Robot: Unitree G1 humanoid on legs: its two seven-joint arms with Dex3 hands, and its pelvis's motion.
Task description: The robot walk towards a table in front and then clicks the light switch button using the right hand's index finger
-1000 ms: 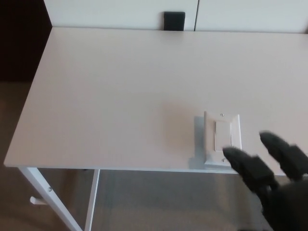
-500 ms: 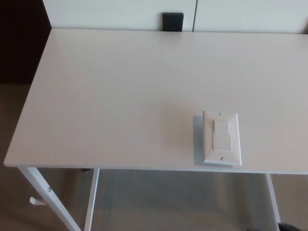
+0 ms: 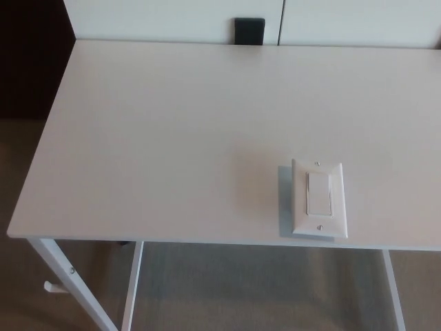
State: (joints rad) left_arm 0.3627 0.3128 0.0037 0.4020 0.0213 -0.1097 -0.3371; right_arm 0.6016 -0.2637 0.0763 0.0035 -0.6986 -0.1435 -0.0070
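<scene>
A white light switch plate (image 3: 318,199) lies flat on the white table (image 3: 172,124), close to the table's front edge and right of centre. Its rocker button (image 3: 318,192) is a pale rectangle in the middle of the plate, with a small screw above and below it. Neither of my hands shows in the head view, and no arm is visible.
The table's front edge (image 3: 172,241) runs across the lower part of the picture, with white legs (image 3: 69,283) below it at left and right. A small black object (image 3: 249,30) sits against the white wall behind the table. Brown floor lies below and to the left.
My right hand, which hovered just right of the switch plate one second ago, has dropped out of the picture. The switch plate and table have stayed put.
</scene>
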